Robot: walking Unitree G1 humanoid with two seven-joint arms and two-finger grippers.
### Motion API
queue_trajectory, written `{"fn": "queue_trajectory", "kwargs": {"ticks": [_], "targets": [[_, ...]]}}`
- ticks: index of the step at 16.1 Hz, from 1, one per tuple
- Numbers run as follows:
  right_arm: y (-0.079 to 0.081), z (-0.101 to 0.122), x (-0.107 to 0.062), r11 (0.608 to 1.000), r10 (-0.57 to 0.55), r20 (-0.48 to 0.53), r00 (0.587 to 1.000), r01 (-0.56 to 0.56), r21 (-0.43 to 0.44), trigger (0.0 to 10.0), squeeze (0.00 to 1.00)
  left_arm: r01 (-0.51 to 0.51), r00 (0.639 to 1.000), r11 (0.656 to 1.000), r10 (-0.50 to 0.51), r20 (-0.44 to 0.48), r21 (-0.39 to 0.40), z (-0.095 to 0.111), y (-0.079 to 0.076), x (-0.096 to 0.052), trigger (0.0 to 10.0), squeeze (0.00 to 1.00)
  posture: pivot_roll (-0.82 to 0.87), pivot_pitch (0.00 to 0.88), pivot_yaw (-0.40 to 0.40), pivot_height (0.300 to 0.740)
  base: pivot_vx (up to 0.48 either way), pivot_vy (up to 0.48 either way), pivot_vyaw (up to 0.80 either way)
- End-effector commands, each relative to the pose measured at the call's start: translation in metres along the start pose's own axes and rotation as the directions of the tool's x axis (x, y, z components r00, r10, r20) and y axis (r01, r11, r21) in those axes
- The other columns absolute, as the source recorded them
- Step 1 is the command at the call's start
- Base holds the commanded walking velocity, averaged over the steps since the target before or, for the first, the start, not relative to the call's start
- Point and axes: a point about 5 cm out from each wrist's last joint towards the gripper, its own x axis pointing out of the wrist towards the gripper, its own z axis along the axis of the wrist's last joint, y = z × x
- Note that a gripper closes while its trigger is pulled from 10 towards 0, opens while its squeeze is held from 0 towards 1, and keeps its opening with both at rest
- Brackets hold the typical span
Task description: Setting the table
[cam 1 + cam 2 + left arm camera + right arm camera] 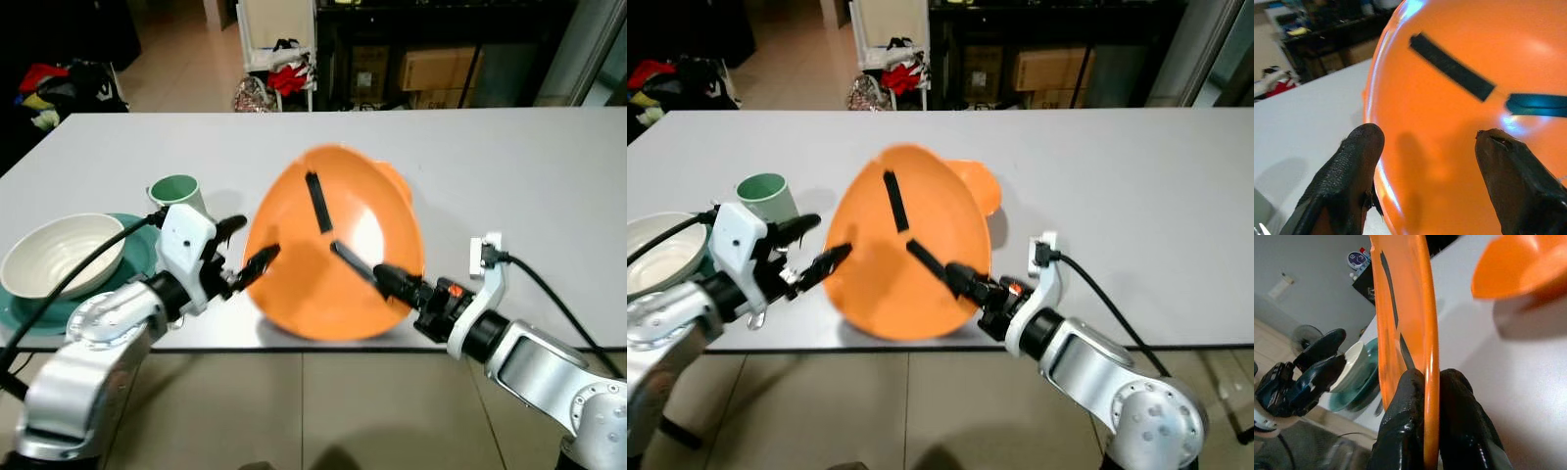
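Observation:
A large orange plate (294, 284) is held tilted in the air over the table's front. My right gripper (387, 279) is shut on its lower right rim, and the right wrist view shows one finger on each side of the rim (1431, 382). Two dark strips cross the plate's face. My left gripper (247, 245) is open at the plate's left edge, with its fingers (1359, 147) spread just in front of the orange surface and not gripping it. A second orange bowl (397, 181) sits on the table behind the plate.
A green mug (176, 191) stands left of the plate. Further left, a white bowl (59, 255) rests on a teal plate (132, 227) near the table's front edge. The grey table (529, 166) stretches far and right. Boxes and clutter lie on the floor beyond.

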Motion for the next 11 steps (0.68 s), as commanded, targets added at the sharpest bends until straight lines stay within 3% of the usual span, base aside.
{"fn": "queue_trajectory", "kwargs": {"ticks": [1, 3, 6, 7, 11], "targets": [[0.007, 0.000, 0.000, 0.995, 0.076, 0.008, 0.997, -0.076, 0.060, 10.0, 0.00, 0.035, 0.999, 0.999, -0.035, -0.009, 0.006, 0.004, 0.000, -0.005, 10.0, 0.00, 0.02, 0.000, 0.052, 0.740, 0.000, 0.000, 0.00], [0.004, -0.010, 0.003, 0.975, 0.125, -0.041, 0.991, -0.116, 0.191, 10.0, 0.00, 0.072, 0.997, 0.997, -0.072, -0.035, 0.005, 0.007, -0.002, -0.012, 10.0, 0.00, 0.03, 0.000, 0.039, 0.740, 0.000, 0.000, 0.00], [-0.003, -0.016, 0.004, 0.946, 0.127, -0.056, 0.990, -0.104, 0.308, 10.0, 0.00, 0.117, 0.990, 0.993, -0.117, -0.080, -0.007, 0.003, -0.007, -0.018, 10.0, 0.00, 0.04, 0.000, 0.036, 0.740, 0.000, 0.000, 0.00], [-0.009, -0.023, 0.002, 0.923, 0.114, -0.085, 0.990, -0.074, 0.379, 10.0, 0.00, 0.145, 0.983, 0.989, -0.146, -0.112, -0.017, 0.000, -0.009, -0.022, 10.0, 0.00, 0.03, 0.000, 0.037, 0.740, 0.000, 0.000, 0.00], [-0.034, -0.040, -0.004, 0.856, 0.027, -0.191, 0.981, 0.076, 0.512, 10.0, 0.00, 0.175, 0.973, 0.984, -0.176, -0.150, -0.021, -0.003, -0.012, -0.023, 10.0, 0.00, 0.03, 0.000, 0.041, 0.740, 0.000, 0.000, 0.00]]}}
